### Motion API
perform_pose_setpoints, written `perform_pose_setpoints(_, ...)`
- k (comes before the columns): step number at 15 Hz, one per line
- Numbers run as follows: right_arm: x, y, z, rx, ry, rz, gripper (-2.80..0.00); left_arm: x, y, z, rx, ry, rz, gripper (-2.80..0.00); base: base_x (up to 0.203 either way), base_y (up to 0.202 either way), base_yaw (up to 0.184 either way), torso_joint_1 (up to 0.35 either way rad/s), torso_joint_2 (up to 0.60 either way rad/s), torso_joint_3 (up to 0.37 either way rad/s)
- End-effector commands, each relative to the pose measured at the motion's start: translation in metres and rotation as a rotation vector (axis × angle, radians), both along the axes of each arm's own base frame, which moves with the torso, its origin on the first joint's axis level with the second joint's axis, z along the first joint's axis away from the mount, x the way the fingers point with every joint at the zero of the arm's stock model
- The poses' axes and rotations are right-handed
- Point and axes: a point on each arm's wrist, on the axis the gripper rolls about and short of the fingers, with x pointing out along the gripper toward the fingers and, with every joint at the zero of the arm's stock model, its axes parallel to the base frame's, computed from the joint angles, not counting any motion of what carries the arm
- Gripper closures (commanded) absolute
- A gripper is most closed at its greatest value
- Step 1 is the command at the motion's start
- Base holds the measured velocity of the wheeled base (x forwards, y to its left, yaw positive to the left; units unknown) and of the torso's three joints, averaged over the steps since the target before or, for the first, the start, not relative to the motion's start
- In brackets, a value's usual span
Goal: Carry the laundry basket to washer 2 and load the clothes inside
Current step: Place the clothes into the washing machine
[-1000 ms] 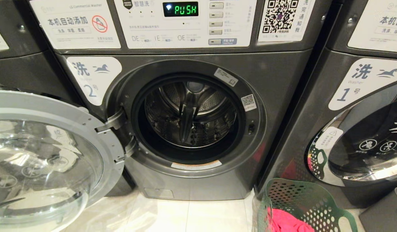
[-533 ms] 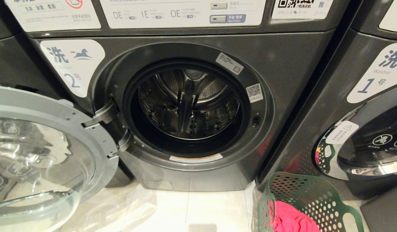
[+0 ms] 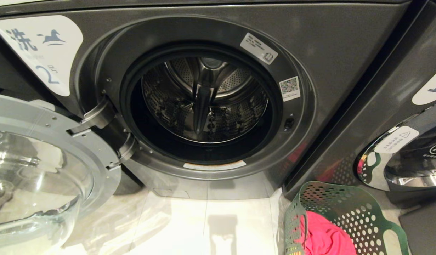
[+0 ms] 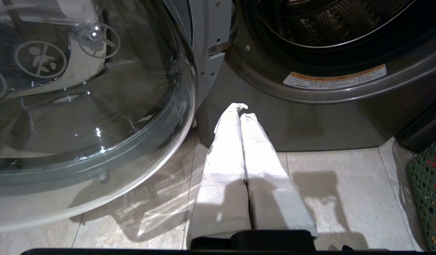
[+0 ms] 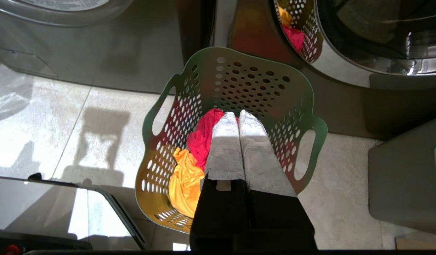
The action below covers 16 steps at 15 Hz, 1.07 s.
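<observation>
With the laundry basket (image 3: pixel 345 219) on the floor right of washer 2 (image 3: pixel 210 102), door open, and both the left gripper (image 4: pixel 241 109) and right gripper (image 5: pixel 235 117) fully closed and empty, the clothes (image 5: pixel 200 141) risk snagging the basket rim.

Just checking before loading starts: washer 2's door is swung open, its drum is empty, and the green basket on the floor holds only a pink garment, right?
Not quite. The laundry basket holds two garments: the pink one and a yellow-orange one, as the right wrist view shows. The rest stands: washer 2 has its door open and its drum looks empty.
</observation>
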Motion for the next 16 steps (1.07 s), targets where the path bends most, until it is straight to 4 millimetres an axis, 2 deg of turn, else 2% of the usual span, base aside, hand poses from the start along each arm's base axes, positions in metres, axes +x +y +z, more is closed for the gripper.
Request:
perform_pose_setpoints(1,0.0,0.0,0.0,-0.001,0.0,0.001,0.0,0.003,0.0,-0.011,0.0,0.039,0.001,0.0,0.0,0.0,0.0,0.0,0.0,-0.194)
perform_pose_setpoints(5,0.0,0.0,0.0,-0.002,0.0,0.002,0.0,0.003,0.0,-0.011,-0.002,0.04,0.002,0.0,0.0,0.0,0.0,0.001,0.0,-0.184)
perform_pose_setpoints(9,-0.001,0.0,0.003,-0.006,-0.01,-0.006,0.0,0.003,0.0,-0.011,-0.002,0.042,0.001,0.0,0.0,0.0,0.0,0.002,0.0,-0.031)
perform_pose_setpoints(11,-0.008,0.0,0.029,-0.005,-0.072,-0.008,0.0,0.003,0.0,-0.011,0.003,0.043,0.001,0.0,0.0,0.0,0.0,0.0,0.0,0.0)
perform_pose_setpoints(13,-0.009,0.0,0.068,0.026,-0.012,-0.021,0.0,0.003,0.0,-0.011,0.005,0.042,0.001,0.0,0.0,0.0,0.0,0.0,0.0,0.0)
perform_pose_setpoints(15,0.017,0.0,0.1,0.1,0.194,-0.045,0.0,0.003,0.0,-0.011,0.003,0.04,0.002,0.0,0.0,0.0,0.0,0.0,0.0,0.0)
perform_pose_setpoints(16,0.036,0.0,0.106,0.142,0.324,-0.066,0.0,0.003,0.0,-0.011,0.002,0.04,0.001,0.0,0.0,0.0,0.0,0.0,0.0,0.0)
